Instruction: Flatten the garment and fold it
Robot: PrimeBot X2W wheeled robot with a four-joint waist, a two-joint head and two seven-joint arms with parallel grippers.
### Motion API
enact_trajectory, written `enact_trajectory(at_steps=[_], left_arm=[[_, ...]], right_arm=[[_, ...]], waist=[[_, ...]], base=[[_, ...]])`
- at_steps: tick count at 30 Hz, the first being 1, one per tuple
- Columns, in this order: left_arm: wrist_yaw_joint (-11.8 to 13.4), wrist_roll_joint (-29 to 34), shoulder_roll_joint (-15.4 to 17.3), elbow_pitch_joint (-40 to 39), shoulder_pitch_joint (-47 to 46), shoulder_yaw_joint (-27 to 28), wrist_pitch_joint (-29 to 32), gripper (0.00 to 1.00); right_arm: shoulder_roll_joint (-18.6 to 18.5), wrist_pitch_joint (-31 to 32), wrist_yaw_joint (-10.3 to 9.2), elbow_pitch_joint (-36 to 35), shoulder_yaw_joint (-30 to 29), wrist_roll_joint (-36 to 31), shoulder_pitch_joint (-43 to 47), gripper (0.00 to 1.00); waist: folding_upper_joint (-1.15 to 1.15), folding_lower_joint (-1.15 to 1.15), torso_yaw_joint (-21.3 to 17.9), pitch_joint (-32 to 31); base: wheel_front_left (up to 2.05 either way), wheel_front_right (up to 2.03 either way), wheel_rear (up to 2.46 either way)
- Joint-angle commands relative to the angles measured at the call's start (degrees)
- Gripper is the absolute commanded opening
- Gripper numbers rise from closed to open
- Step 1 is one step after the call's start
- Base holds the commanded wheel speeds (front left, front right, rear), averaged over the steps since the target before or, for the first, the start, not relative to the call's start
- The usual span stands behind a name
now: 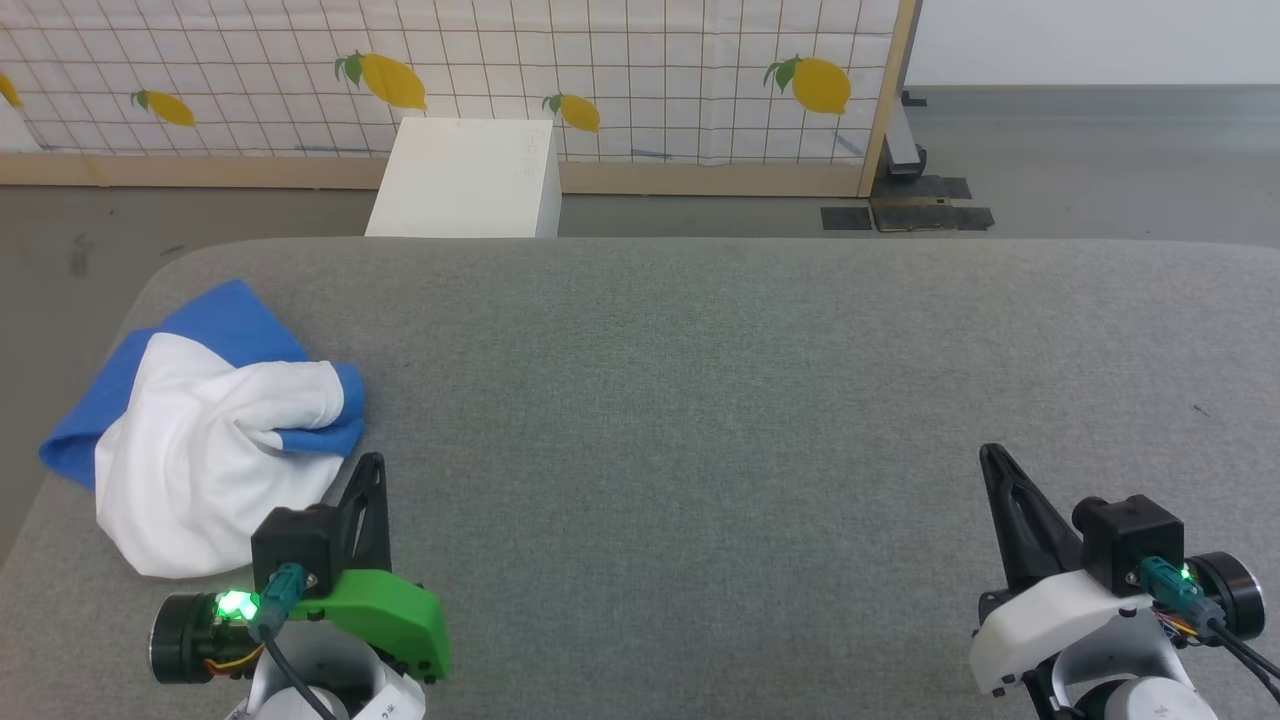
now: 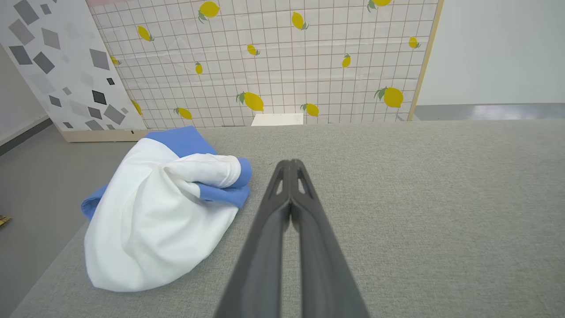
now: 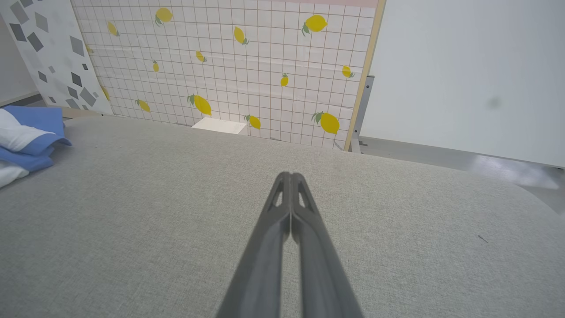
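The garment lies crumpled in a heap near the left edge of the grey padded table, white body on top with blue sleeves bunched under and behind it. In the left wrist view the garment sits just left of my fingers. My left gripper hovers right beside the heap's near right corner, shut, holding nothing. My right gripper rests far off at the lower right, also shut and empty. From the right wrist view the garment shows at the far left edge.
A white box stands on the floor behind the table. A lemon-print tiled screen with a wooden frame runs along the back. The floor drops away just left of the garment.
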Motion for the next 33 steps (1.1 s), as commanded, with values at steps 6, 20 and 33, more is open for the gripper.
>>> enact_trajectory(at_steps=[6,20,33], left_arm=[[0.4,0.7,-0.2,-0.1,0.7,0.1,0.1,0.0],[0.3,-0.8,0.0,0.6,0.1,-0.9,-0.9,1.0],[0.7,-1.4,0.0,1.6,0.3,-2.1,-2.4,1.0]], right_arm=[[0.0,0.0,0.26,-0.3,0.1,-0.4,-0.8,0.0],[0.0,-0.9,0.01,0.5,-0.3,1.1,0.4,1.0],[0.0,-2.4,0.03,1.4,-1.3,2.4,0.9,1.0]], waist=[[0.0,0.0,0.0,0.0],[0.0,0.0,0.0,0.0],[0.0,0.0,0.0,-0.1]], base=[[0.0,0.0,0.0],[0.0,0.0,0.0],[0.0,0.0,0.0]])
